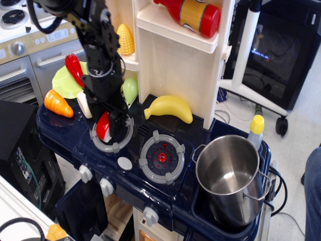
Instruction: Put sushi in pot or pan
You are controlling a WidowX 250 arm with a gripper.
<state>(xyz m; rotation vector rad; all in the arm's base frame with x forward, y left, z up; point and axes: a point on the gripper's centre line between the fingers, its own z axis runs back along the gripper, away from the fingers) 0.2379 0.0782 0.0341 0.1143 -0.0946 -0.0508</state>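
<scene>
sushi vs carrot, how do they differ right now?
The sushi is red over white; the carrot is orange. The sushi sits on the left burner under the tool; the carrot lies free at the counter's left edge. The sushi is partly hidden; the carrot shows whole. Both are small toy foods.

Lab: toy kitchen (150, 165) beside wheeled monitor stand (251, 60).
</scene>
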